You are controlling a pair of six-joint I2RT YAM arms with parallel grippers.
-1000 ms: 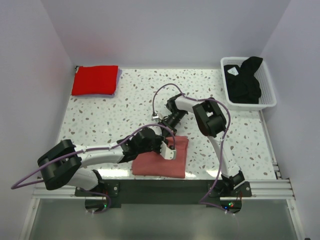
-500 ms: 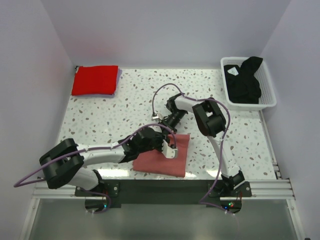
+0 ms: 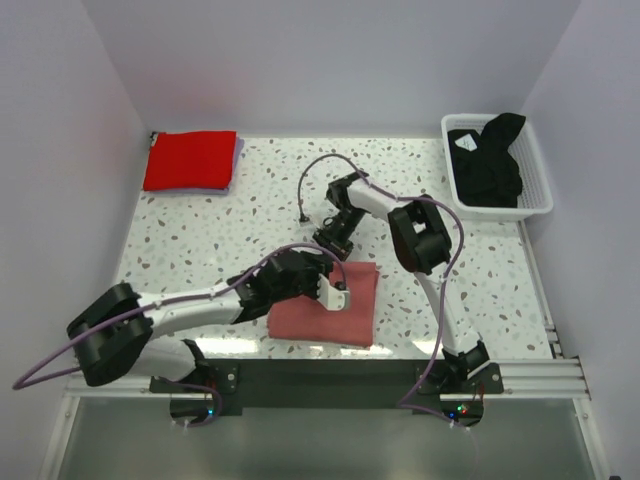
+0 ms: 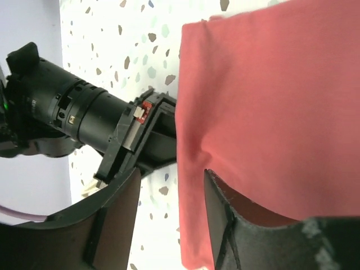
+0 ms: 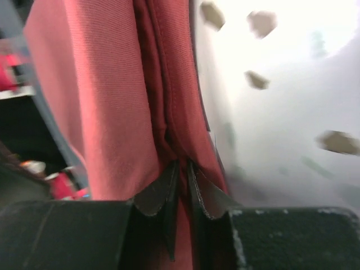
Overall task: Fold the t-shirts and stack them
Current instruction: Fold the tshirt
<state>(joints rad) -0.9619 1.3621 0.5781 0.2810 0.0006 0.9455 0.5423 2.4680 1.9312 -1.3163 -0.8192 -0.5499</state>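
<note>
At the salmon-pink t-shirt [image 3: 352,315], the right hand [image 5: 181,171] pinches the far hem; the left hand [image 4: 170,183] straddles it, fingers apart

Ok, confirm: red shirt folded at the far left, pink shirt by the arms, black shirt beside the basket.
Wrong on the black shirt: the top view shows it inside the white basket, not beside it. The red shirt and pink shirt are as stated.

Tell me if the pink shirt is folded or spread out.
Folded: the salmon-pink shirt lies as a compact rectangle, no sleeves out, with layered edges showing in the right wrist view.
</note>
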